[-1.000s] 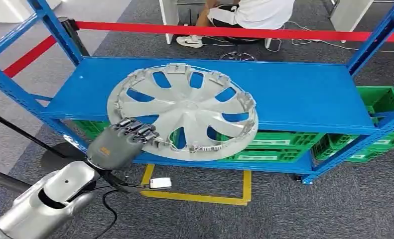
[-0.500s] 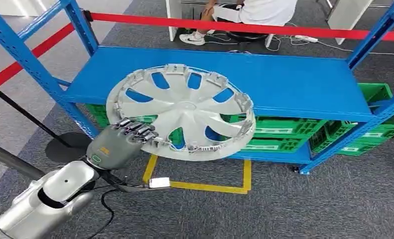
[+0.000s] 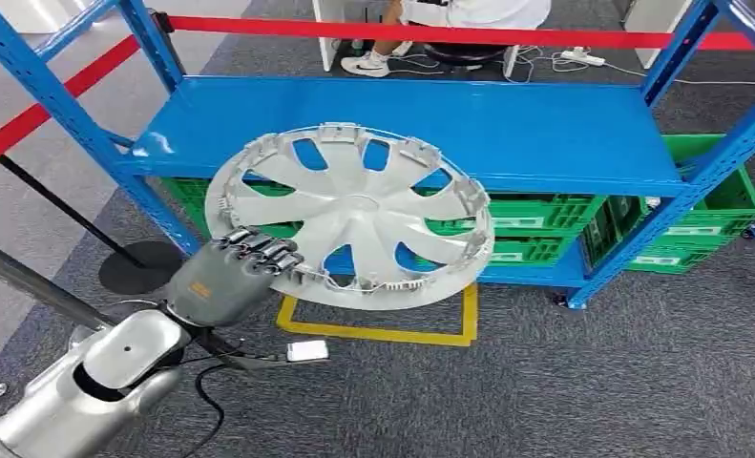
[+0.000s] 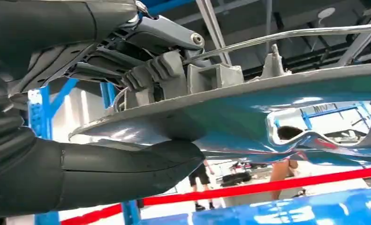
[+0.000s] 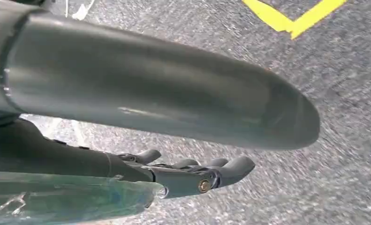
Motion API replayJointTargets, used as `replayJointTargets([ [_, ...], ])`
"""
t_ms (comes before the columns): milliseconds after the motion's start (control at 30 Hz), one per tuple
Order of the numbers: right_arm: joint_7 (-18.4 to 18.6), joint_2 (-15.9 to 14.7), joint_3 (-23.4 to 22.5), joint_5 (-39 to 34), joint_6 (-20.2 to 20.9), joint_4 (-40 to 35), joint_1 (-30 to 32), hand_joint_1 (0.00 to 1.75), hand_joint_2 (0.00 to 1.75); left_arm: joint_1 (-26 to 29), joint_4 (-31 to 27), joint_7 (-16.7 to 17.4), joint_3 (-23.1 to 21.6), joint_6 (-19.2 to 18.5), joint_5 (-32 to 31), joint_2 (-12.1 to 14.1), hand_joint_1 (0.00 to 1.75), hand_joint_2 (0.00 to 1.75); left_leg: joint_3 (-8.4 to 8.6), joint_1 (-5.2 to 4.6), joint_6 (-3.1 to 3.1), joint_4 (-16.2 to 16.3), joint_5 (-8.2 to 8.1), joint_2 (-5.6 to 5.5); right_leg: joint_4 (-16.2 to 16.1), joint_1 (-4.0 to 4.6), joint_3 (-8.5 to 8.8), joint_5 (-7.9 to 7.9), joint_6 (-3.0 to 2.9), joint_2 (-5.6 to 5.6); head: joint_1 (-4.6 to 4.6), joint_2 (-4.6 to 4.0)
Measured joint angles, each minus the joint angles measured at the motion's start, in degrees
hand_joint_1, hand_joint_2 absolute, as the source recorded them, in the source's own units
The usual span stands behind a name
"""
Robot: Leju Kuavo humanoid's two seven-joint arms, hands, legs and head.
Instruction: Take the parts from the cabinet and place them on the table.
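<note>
A silver hubcap [image 3: 354, 215] with several spokes hangs in front of the blue shelf [image 3: 507, 124], roughly level, its near half over the floor. My left hand [image 3: 230, 272] grips its near-left rim, fingers on top. In the left wrist view the thumb [image 4: 103, 168] presses under the hubcap's rim [image 4: 277, 93] and the darker fingers clamp it from the other side. My right hand [image 5: 164, 117] hangs over grey carpet, thumb and fingers apart, holding nothing.
The shelf's top board is bare; green crates [image 3: 535, 229] stand on its lower level. Red barrier tape [image 3: 430, 33] runs behind, with a seated person [image 3: 469, 14] beyond. Yellow floor marking [image 3: 383, 334] and a black stand base [image 3: 139, 267] lie below.
The whole view has shifted: the shelf sits farther back and higher in the picture. The hubcap stays in my left hand and now overhangs the shelf's front edge more.
</note>
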Motion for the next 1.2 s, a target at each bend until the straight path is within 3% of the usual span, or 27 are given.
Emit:
replayJointTargets([
  [33,0.0,0.0,0.0,0.0,0.0,0.0,0.0,0.00,0.00,0.0,0.0,0.0,0.0,0.0,0.0,0.0,1.75,1.75,3.87,0.05,0.09,-5.4,0.14,0.00,0.1,0.00,-0.51,0.60,0.29,0.09,-0.02,0.02],
  [67,0.0,0.0,0.0,0.0,0.0,0.0,0.1,0.00,0.00,-0.1,0.0,0.0,0.0,0.0,0.0,0.0,1.75,1.75,7.94,-0.06,0.29,-10.6,-1.38,-0.01,0.2,0.29,-0.90,1.01,0.65,0.20,-0.07,0.00],
  [100,0.0,0.0,0.0,0.0,0.0,0.0,0.1,0.00,0.00,-0.2,0.0,0.3,0.0,-0.1,0.0,0.0,1.75,1.75,9.66,-0.09,0.95,-14.7,-2.95,-0.07,0.3,0.31,-1.27,1.73,0.93,0.15,0.06,0.00],
  [200,0.0,0.0,0.0,0.0,1.6,0.0,0.2,0.00,0.00,1.8,-0.5,4.5,1.7,-1.2,2.1,1.8,1.75,1.75,7.64,-0.27,2.02,-14.1,-1.37,0.17,-0.9,0.06,-1.93,4.28,1.83,0.46,0.09,0.00],
  [233,0.2,0.0,0.1,0.0,2.1,0.0,0.4,0.00,0.00,2.4,-0.6,3.7,3.0,-0.5,4.2,2.9,1.75,1.75,7.19,-0.02,2.51,-14.3,-0.62,0.39,-0.8,0.06,-2.72,4.08,2.07,0.56,-0.09,0.00],
  [267,0.3,0.0,0.2,0.0,2.5,0.0,0.6,0.00,0.00,3.1,-0.6,2.3,4.2,0.4,6.2,4.0,1.75,1.75,6.31,-0.05,2.92,-14.2,0.05,0.45,0.9,0.07,-3.67,0.63,2.33,0.28,0.15,0.02],
  [333,1.0,0.0,0.3,0.0,2.8,-0.3,0.6,0.00,0.00,6.2,-0.5,-3.4,9.4,3.2,10.2,6.9,1.75,1.75,4.95,-0.18,3.15,-14.2,1.23,0.78,10.1,0.05,-5.91,-7.21,2.52,0.23,0.50,0.00],
  [367,1.1,0.0,0.3,0.0,3.0,-0.4,0.5,0.00,0.00,7.3,-0.5,-5.4,11.8,3.4,10.6,7.7,1.75,1.75,4.15,-0.25,3.20,-14.1,1.85,0.86,14.9,0.05,-6.64,-9.13,2.54,0.20,0.37,0.00],
  [400,1.2,0.0,0.3,0.0,3.1,-0.5,0.6,0.00,0.00,7.8,-0.4,-6.3,13.6,3.4,10.5,8.2,1.75,1.75,3.23,-0.28,3.27,-13.9,2.51,0.85,17.9,0.04,-6.59,-9.04,2.56,0.20,0.46,0.02],
  [433,1.2,0.0,0.3,0.0,3.1,-0.5,0.5,0.00,0.00,8.1,-0.4,-6.5,14.7,3.3,10.0,8.4,1.75,1.75,2.37,-0.33,3.25,-13.8,3.05,0.76,18.2,0.05,-5.57,-7.55,2.48,0.21,0.46,0.02],
  [467,1.2,0.0,0.3,0.0,3.1,-0.6,0.4,0.00,0.00,8.6,-0.4,-6.5,15.4,3.1,9.7,8.6,1.75,1.75,1.57,-0.34,3.14,-13.7,3.58,0.62,16.6,0.07,-3.47,-5.49,2.34,0.22,0.55,0.02],
  [500,1.2,0.0,0.3,0.0,3.1,-0.7,0.1,0.00,0.00,9.1,-0.4,-6.5,16.1,3.0,9.4,8.8,1.75,1.75,0.77,-0.34,2.95,-13.5,4.10,0.52,12.7,0.07,-0.23,-3.77,2.15,0.22,0.50,0.02],
  [533,1.2,0.0,0.4,0.0,3.1,-0.8,-0.2,0.00,0.00,9.4,-0.5,-6.5,16.7,3.0,9.3,8.9,1.75,1.75,0.14,-0.34,2.70,-13.2,4.55,0.40,7.3,0.07,3.86,-3.39,1.92,0.24,0.50,0.02],
  [567,1.2,0.0,0.4,0.0,3.1,-0.8,-0.5,0.00,0.00,9.6,-0.5,-6.5,17.3,3.0,9.2,9.0,1.75,1.75,-0.52,-0.48,2.32,-13.0,4.92,0.37,2.0,0.16,7.07,-6.17,1.77,0.33,0.57,0.00],
  [600,1.2,0.0,0.4,0.0,3.0,-0.9,-0.6,0.00,0.00,9.7,-0.5,-6.5,17.8,3.0,9.2,9.3,1.75,1.75,-0.83,-0.55,2.05,-12.8,5.32,0.36,-1.4,0.43,9.08,-7.09,1.47,0.49,0.37,0.02],
  [700,1.3,0.0,0.4,0.0,3.1,-0.9,-0.6,0.00,0.00,10.0,-0.5,-6.5,18.6,2.9,9.1,9.5,1.75,1.75,-1.54,-0.32,1.19,-12.9,6.94,0.30,-0.5,0.66,7.50,-5.91,0.85,0.51,0.41,0.02],
  [733,1.3,0.1,0.5,0.0,3.2,-0.9,-0.6,0.00,0.00,10.3,-0.5,-6.5,18.8,2.9,9.1,9.7,1.75,1.75,-2.19,-0.16,0.87,-12.7,6.16,0.10,-0.8,0.11,7.36,-5.20,0.18,0.32,0.59,0.02],
  [767,1.3,0.1,0.5,0.0,3.2,-0.9,-0.6,0.00,0.00,10.5,-0.5,-6.4,19.2,2.8,9.0,9.9,1.75,1.75,-2.93,-0.23,0.46,-11.1,3.46,0.06,-0.9,0.19,6.51,-4.73,-0.35,0.33,0.09,0.02],
  [833,1.3,0.1,0.5,0.0,3.2,-0.9,-0.6,0.00,0.00,10.9,-0.5,-6.4,20.0,2.8,9.0,10.2,1.75,1.75,-5.28,0.01,-0.01,-2.7,-3.31,0.06,-0.7,0.26,5.16,-3.68,-0.97,0.26,-0.09,0.02],
  [867,1.4,0.1,0.5,0.0,3.3,-1.0,-0.6,0.00,0.00,11.2,-0.5,-6.4,20.4,2.8,9.0,10.3,1.75,1.75,-6.45,0.04,-0.20,1.8,-5.49,0.06,-0.6,0.30,4.50,-3.17,-0.93,0.26,-0.13,0.00],
  [933,1.5,0.1,0.5,0.0,3.3,-1.0,-0.5,0.00,0.00,11.5,-0.5,-6.4,20.7,2.8,9.0,10.4,1.75,1.75,-7.00,0.05,-0.32,5.5,-6.12,0.06,-0.5,0.31,3.64,-2.59,-0.84,0.27,-0.09,0.00],
  [1000,1.7,0.1,0.5,0.0,3.3,-1.0,-0.5,0.00,0.00,11.7,-0.5,-6.4,21.4,2.8,9.2,10.5,1.75,1.75,-4.93,0.09,-0.35,4.3,-3.06,0.06,-0.1,0.30,2.38,-1.89,-0.66,0.24,-0.11,0.02],
  [1067,1.8,0.1,0.5,0.0,3.2,-1.0,-0.6,0.00,0.00,11.8,-0.5,-6.4,21.8,2.8,9.2,10.6,1.75,1.75,0.87,0.18,-0.26,-4.2,0.67,0.07,0.5,0.20,1.04,-1.18,-0.39,0.25,-0.11,0.00],
  [1133,1.8,0.1,0.5,0.1,2.9,-1.0,-0.6,0.00,0.00,11.8,-0.5,-6.4,22.2,2.9,9.2,10.6,1.75,1.75,6.02,0.01,0.19,-12.8,-0.39,-0.07,1.1,0.57,-0.11,-0.55,0.17,0.24,-0.13,0.00],
  [1200,1.8,0.1,0.5,0.2,2.7,-1.0,-0.5,0.00,0.00,12.0,-0.6,-6.4,22.4,2.8,9.1,10.6,1.75,1.75,5.27,-0.16,1.01,-12.9,-0.14,-0.04,0.5,0.49,-0.57,0.97,0.77,0.35,-0.13,0.00],
])
